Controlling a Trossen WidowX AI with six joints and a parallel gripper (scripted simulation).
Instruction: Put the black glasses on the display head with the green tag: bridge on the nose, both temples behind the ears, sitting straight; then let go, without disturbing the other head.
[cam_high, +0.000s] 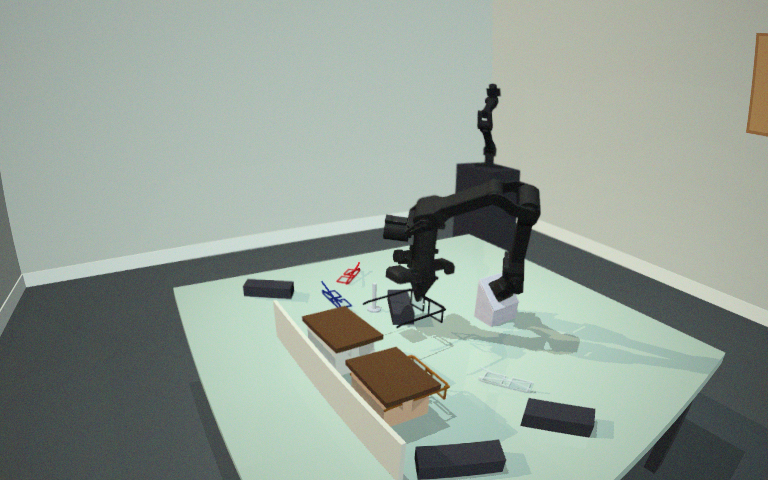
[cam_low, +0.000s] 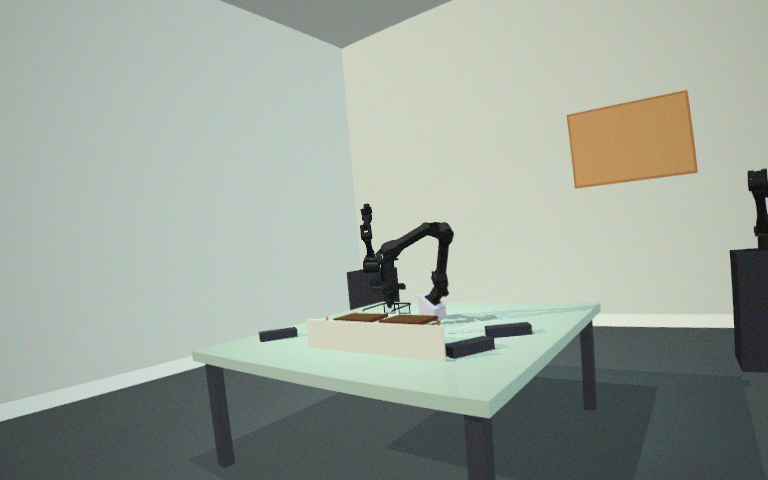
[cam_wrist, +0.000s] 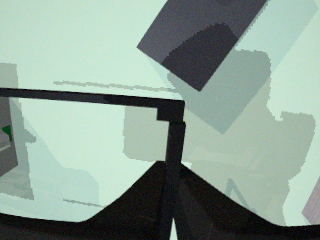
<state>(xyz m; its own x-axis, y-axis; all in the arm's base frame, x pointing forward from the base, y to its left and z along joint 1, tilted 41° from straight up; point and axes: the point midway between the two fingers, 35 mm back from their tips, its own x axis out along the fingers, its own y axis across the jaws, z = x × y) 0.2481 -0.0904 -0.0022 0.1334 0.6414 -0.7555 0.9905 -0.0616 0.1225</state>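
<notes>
My gripper (cam_high: 419, 295) (cam_low: 389, 305) (cam_wrist: 167, 168) points down and is shut on the black glasses (cam_high: 434, 303) (cam_low: 400, 305) (cam_wrist: 175, 143), holding them by a thin bar just above the table. Two display heads with brown tops stand behind a cream board. The whitish head (cam_high: 341, 328) (cam_low: 360, 317) is the one closer to my gripper, a little to its left. The tan head (cam_high: 391, 376) (cam_low: 408, 319) wears orange glasses (cam_high: 434, 378). A green mark (cam_wrist: 7, 132) shows at the left edge of the wrist view; I cannot tell which head it belongs to.
A dark block (cam_high: 400, 306) (cam_wrist: 214, 20) lies right beside the held glasses, with a white post (cam_high: 373, 302) next to it. Red glasses (cam_high: 349, 274), blue glasses (cam_high: 335, 296) and white glasses (cam_high: 507, 380) lie on the table. More dark blocks (cam_high: 268, 288) (cam_high: 557, 416) (cam_high: 459, 458) and the cream board (cam_high: 334, 379) (cam_low: 373, 338) are nearby.
</notes>
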